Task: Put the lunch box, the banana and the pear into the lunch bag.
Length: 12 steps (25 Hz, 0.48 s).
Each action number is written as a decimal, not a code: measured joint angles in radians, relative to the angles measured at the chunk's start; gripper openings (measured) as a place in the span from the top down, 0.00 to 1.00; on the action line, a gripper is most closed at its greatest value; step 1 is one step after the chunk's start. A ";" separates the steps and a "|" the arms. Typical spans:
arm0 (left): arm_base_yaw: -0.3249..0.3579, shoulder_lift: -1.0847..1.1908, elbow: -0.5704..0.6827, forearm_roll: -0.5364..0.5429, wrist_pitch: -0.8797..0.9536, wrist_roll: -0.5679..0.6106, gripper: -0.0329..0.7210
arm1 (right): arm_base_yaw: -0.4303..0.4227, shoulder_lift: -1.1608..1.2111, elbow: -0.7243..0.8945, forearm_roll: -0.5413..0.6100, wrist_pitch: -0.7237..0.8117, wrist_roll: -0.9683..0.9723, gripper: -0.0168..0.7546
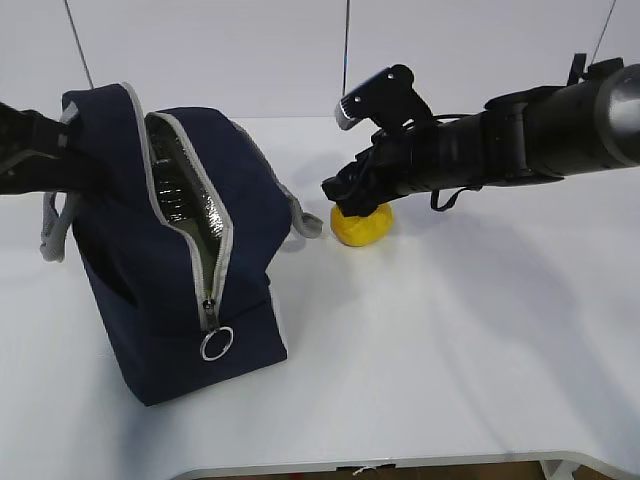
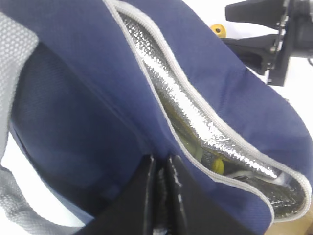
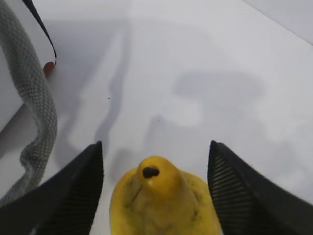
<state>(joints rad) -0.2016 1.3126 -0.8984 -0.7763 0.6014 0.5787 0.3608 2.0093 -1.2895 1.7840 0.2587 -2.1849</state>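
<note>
The pear [image 3: 164,203] was squat, yellow-orange, its dark stem end up (a few specks on the skin), standing on the white table [image 1: 480,330] just right of the lunch bag [image 1: 170,260]. The right gripper [image 3: 156,196] straddled it, fingers apart, not touching. The left gripper [image 2: 159,196] pinched the bag's navy fabric shut.

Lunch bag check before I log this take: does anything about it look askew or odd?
The lunch bag leans and its zipped mouth gapes unevenly, because the left gripper, jaws shut, pinches the fabric beside the opening. Nothing looks torn or spilled. The pear sits on the table between the right gripper's open jaws.
</note>
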 joint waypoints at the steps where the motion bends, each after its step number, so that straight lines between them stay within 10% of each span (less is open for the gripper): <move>1: 0.000 0.000 0.000 0.000 0.000 0.000 0.96 | 0.000 0.004 -0.005 0.000 0.002 0.001 0.27; 12: 0.000 0.000 0.000 0.000 -0.002 0.000 0.96 | 0.000 0.006 -0.014 0.000 0.001 0.045 0.51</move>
<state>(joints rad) -0.2016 1.3126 -0.8984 -0.7763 0.5998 0.5787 0.3608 2.0154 -1.3037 1.7840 0.2601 -2.1400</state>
